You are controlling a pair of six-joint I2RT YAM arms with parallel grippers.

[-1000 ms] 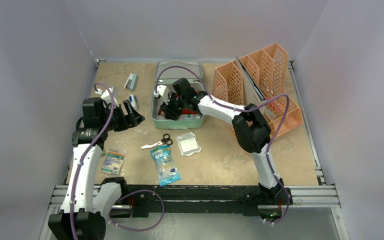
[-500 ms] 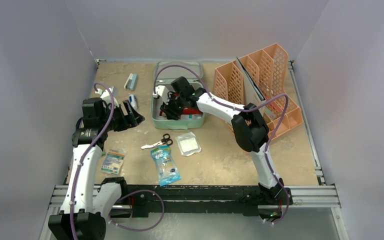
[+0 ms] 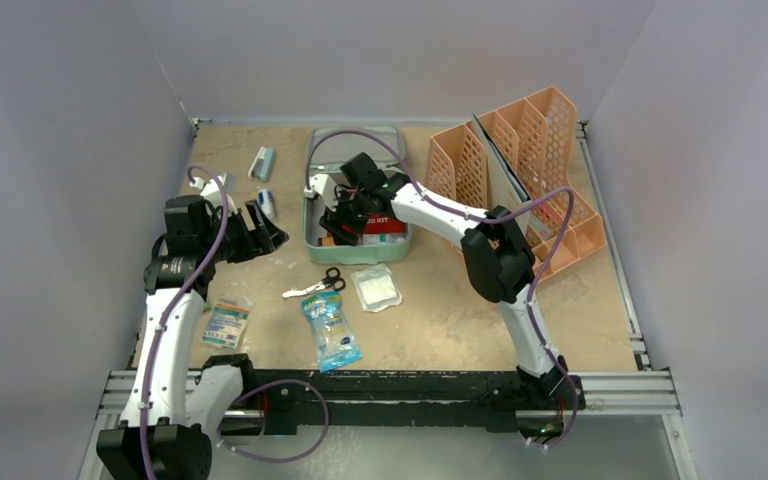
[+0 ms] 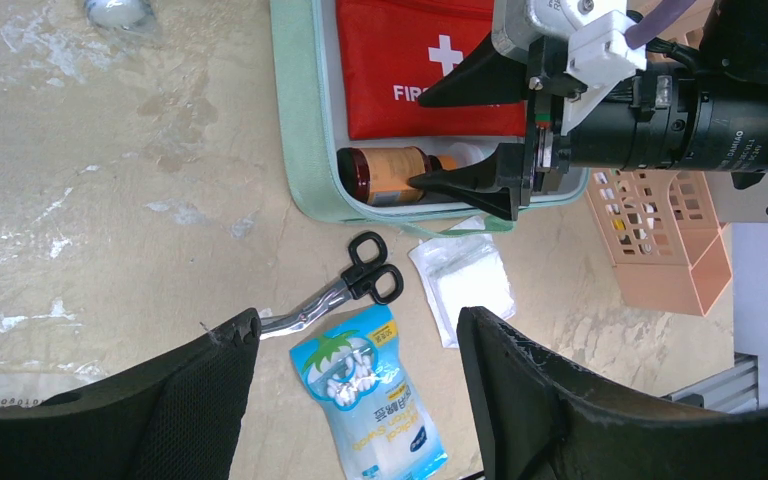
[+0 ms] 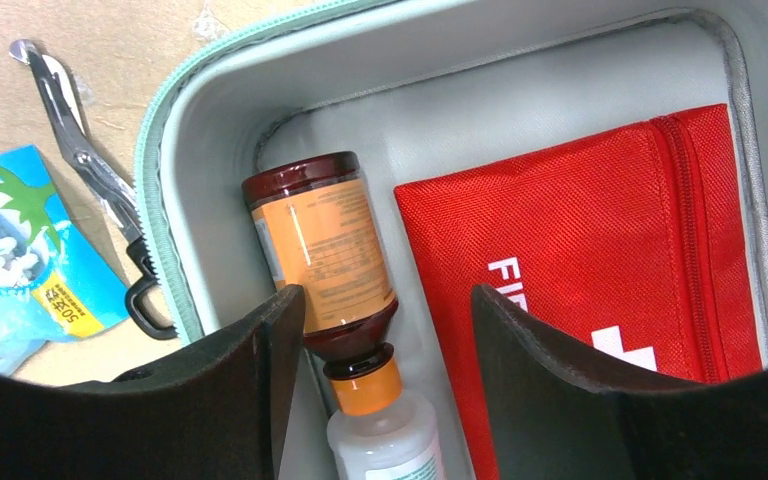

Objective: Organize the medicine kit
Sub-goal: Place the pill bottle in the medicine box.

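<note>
Right tool (image 5: pixel 385 300) gapes over the mint-green, round-cornered medicine kit (image 5: pixel 222 125).

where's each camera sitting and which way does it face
top external: above and behind the bases, looking down; left gripper and right gripper show.
left wrist: faces the medicine kit; own fingers at the bottom.
right wrist: looks down into the kit; own fingers at the bottom.
shared: both wrist views show red pouch, amber bottle, scissors.
</note>
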